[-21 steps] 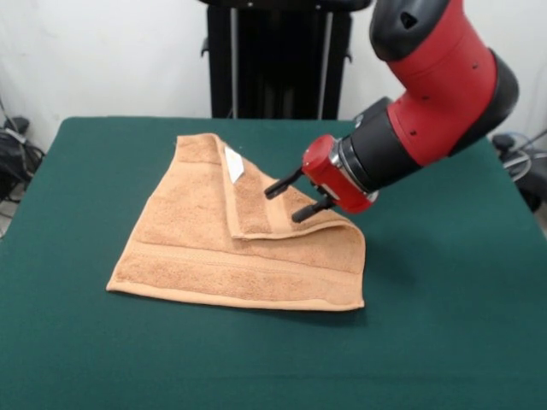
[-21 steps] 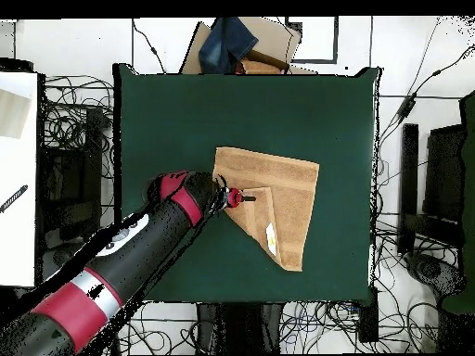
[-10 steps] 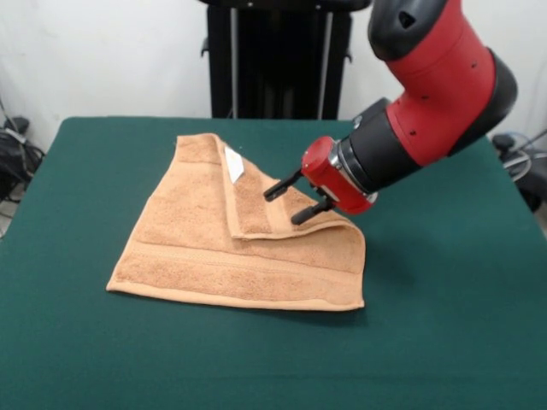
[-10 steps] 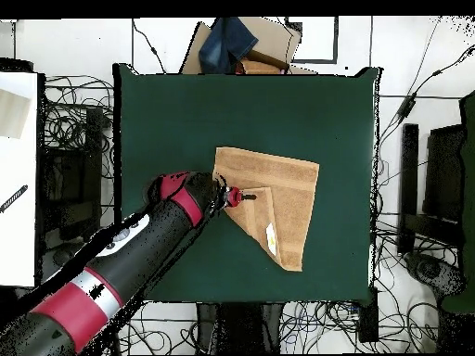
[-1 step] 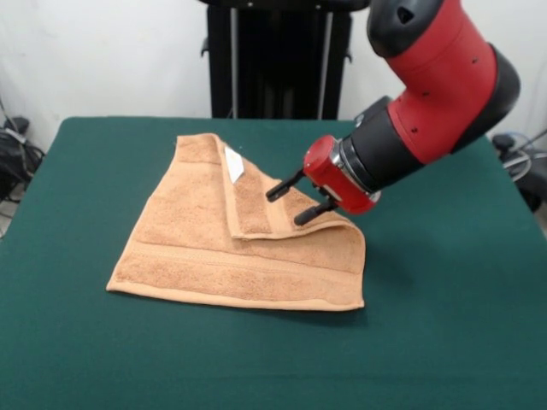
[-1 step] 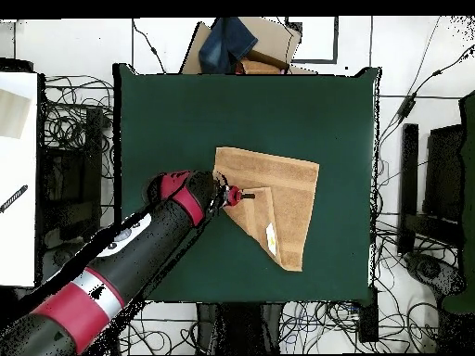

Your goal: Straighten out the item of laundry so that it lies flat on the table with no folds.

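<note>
Towel: the small tan terry-cloth towel sits mid-table, one corner folded over onto itself, white tag showing on the flap.
Table: big rectangular dark green cloth-covered table, towel well inside its edges.
Gripper: red-and-black arm's gripper, two black fingers spread apart, empty, tips hovering just above the folded flap.

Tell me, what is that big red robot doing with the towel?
The red and black robot arm is working on a light-brown terry-cloth towel lying on the dark green cloth-covered table. The towel is not flat: one corner is folded over onto the rest, with a small white tag showing on the flap. The gripper is open, with its black fingers above the middle of that folded corner. It has not closed on the cloth, so the fold is not yet undone.
</note>
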You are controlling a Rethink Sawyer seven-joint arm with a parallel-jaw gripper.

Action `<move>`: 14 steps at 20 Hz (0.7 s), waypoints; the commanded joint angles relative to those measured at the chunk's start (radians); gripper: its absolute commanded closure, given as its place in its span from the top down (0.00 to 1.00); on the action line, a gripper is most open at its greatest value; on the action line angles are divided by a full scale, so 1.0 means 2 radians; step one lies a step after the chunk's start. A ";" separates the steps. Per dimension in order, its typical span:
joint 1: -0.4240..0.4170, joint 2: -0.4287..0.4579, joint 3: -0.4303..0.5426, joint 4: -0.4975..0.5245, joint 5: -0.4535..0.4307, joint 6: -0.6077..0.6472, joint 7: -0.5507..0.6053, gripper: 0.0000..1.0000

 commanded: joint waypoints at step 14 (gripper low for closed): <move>-0.015 0.011 0.088 -0.011 0.024 -0.003 0.121 1.00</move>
